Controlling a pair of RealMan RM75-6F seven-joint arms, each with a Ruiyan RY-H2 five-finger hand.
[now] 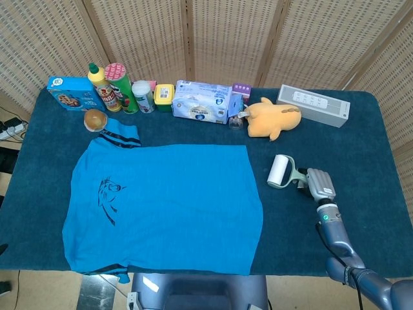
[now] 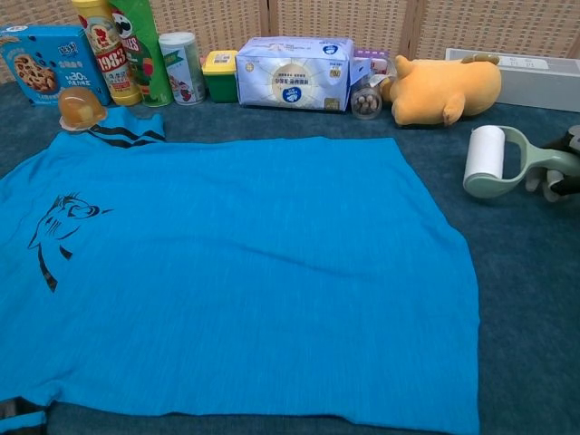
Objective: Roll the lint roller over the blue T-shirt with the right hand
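1. Dark blue bench (image 1: 361, 135) before wicker screens.
2. Right robot hand (image 1: 319, 185) grips the lint roller (image 1: 280, 172), right of the blue T-shirt (image 1: 168, 206).
3. Advice: lower it flat onto the fabric, press lightly.

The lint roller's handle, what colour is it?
Pale green handle, on a white roll; chest view shows it best.

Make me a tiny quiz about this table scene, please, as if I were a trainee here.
1. True or false: the lint roller already lies on the blue T-shirt.
2. Which hand grips the roller's handle?
3. The yellow plush toy sits: A) on the shirt, B) beside the tissue pack, C) under the roller.

Key: 1 false, it is beside the shirt; 2 the right hand; 3 B.
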